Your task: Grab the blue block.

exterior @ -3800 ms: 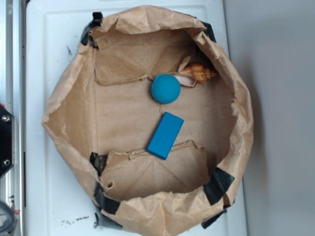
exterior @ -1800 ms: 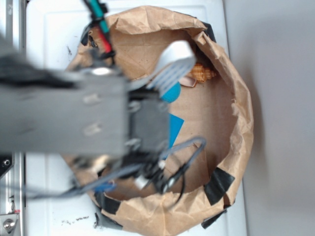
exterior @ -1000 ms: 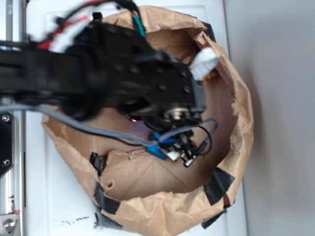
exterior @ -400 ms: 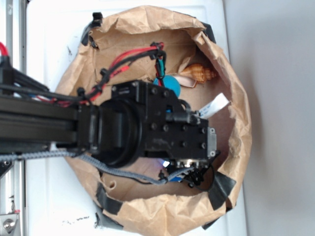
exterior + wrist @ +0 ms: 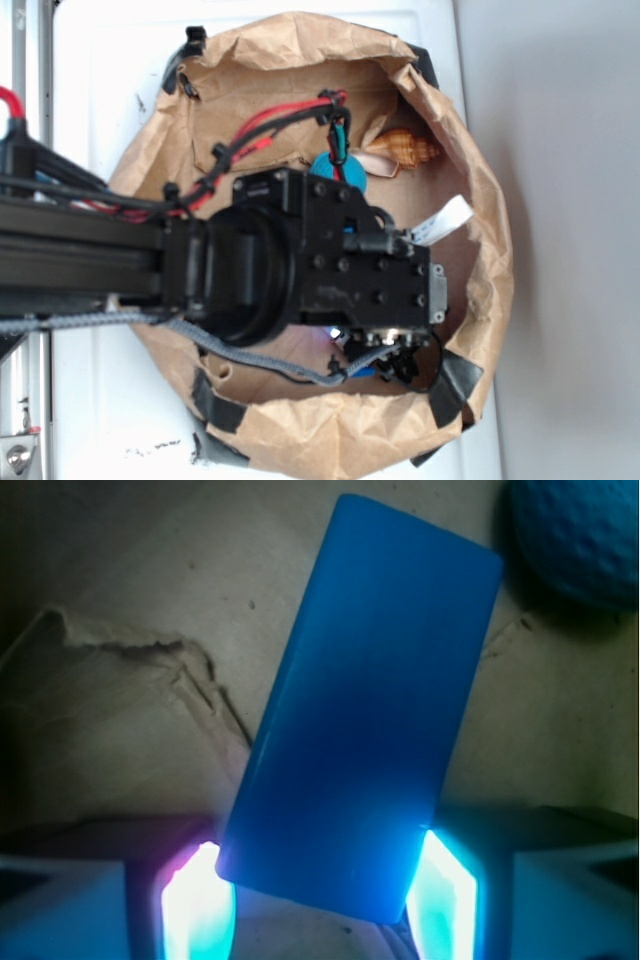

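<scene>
In the wrist view the blue block [image 5: 370,710] lies flat on the brown paper floor, its long axis tilted a little to the right. My gripper [image 5: 325,880] straddles its near end. The two glowing pads [image 5: 200,910] stand on either side of the block, but the gripper is not yet shut on it. The block still rests on the paper. In the exterior view the black arm [image 5: 330,270] hangs over the middle of the paper bowl and hides the block.
A teal dimpled ball [image 5: 580,535] sits just beyond the block's far right corner, partly seen under the arm's cables [image 5: 345,168]. A seashell [image 5: 405,150] lies at the back. The crumpled paper wall [image 5: 490,230] rings everything. A torn paper flap [image 5: 120,680] lies left of the block.
The arm swung in over the bowl and came down onto the block, covering it. In the last half second it shifted only slightly to the right.
</scene>
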Available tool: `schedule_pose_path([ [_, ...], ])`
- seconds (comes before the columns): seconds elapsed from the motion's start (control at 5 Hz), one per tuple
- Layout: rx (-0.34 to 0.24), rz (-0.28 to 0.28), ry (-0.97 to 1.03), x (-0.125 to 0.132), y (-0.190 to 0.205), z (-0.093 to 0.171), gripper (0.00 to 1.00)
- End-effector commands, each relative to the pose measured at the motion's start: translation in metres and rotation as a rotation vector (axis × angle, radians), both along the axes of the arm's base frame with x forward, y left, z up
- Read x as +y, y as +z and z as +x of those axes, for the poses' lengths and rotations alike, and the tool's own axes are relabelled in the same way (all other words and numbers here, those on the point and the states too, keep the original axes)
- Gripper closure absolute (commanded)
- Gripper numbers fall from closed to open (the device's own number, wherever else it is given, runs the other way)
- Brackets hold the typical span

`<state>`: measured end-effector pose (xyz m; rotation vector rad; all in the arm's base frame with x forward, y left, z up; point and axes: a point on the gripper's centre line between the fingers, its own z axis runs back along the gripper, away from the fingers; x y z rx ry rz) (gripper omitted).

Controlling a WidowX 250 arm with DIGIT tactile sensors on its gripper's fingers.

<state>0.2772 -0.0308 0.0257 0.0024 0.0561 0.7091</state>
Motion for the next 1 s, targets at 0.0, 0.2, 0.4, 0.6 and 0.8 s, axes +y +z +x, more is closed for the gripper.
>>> schedule_pose_path([
  [0.0, -0.115, -0.104, -0.038, 0.022, 0.066, -0.014, 1.0],
  [0.2, -0.162, -0.172, -0.067, 0.032, 0.09, -0.029, 1.0],
  [0.4, -0.151, -0.13, -0.049, 0.039, 0.108, -0.035, 1.0],
  [0.6, -0.156, -0.103, -0.062, 0.04, 0.112, -0.038, 1.0],
  [0.8, -0.267, 0.039, -0.124, 0.033, 0.117, -0.047, 1.0],
])
